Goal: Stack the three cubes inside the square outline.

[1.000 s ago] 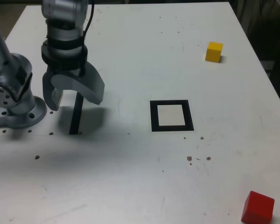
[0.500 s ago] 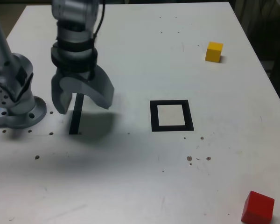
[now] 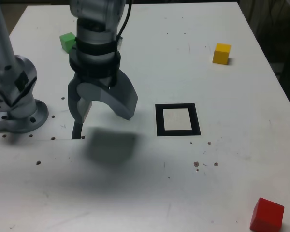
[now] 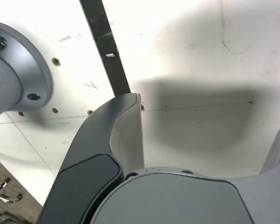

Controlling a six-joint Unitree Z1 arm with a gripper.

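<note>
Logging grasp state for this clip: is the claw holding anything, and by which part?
Nothing. The claw hangs open and empty above the table, no cube between its jaws.

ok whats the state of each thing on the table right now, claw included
claw: open, empty, above the table
green cube: loose on the table, far side, behind the arm
yellow cube: loose on the table, outside the outline
red cube: loose near the front edge, outside the outline
square outline: nothing in it
</note>
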